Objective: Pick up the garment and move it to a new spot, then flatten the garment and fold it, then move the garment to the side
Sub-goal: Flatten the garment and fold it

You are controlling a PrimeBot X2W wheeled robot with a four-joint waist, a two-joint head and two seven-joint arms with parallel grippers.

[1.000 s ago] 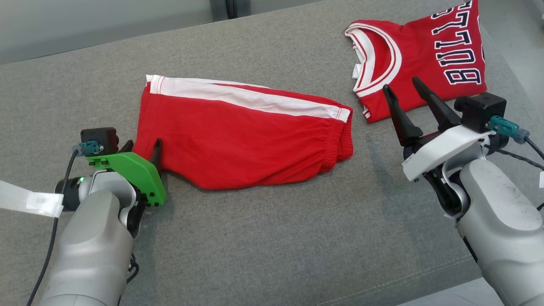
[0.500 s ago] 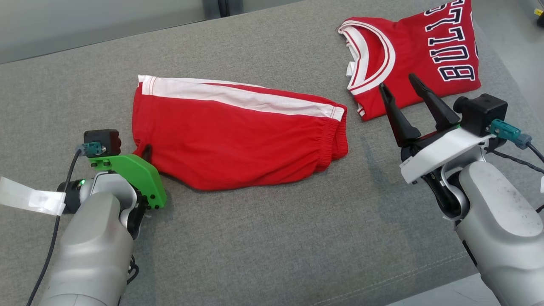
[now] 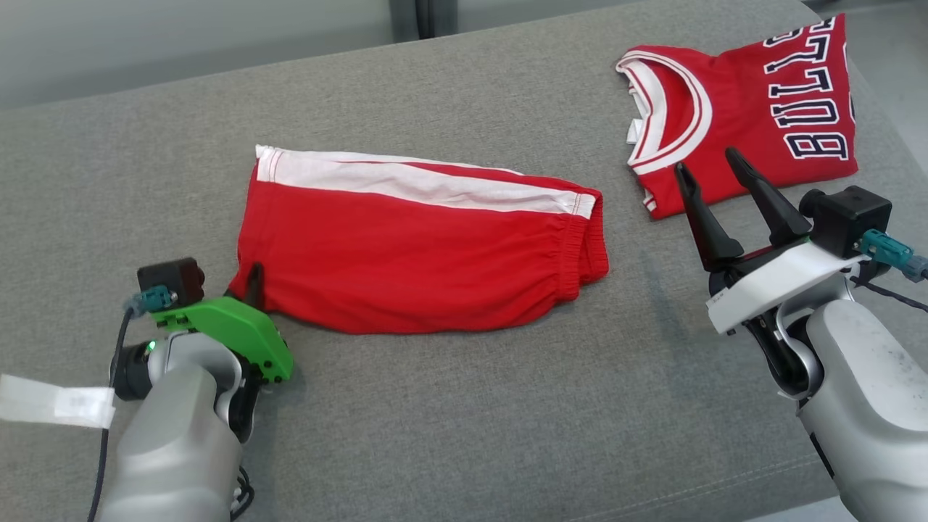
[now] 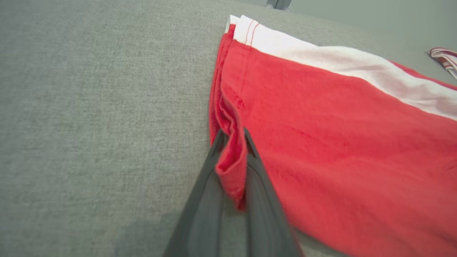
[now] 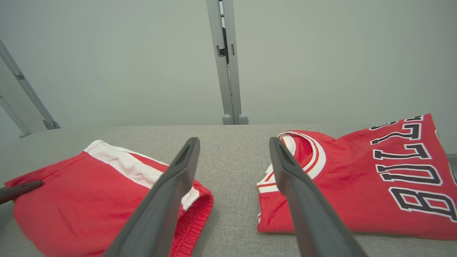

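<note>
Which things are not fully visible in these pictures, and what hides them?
Jersey: right wrist view, cut by the right edge; head view, near edge behind the right gripper.
Left gripper: head view, mostly behind its green cover.
Shorts waistband: left wrist view, beyond the right edge.

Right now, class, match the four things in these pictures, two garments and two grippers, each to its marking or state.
Things:
1 shorts
2 jersey
3 left gripper
4 right gripper

Markings or states:
A open, holding nothing
B black lettering
C shut on red cloth
D white stripe

Pairs: 1-D, 2-B, 3-C, 4-A.
</note>
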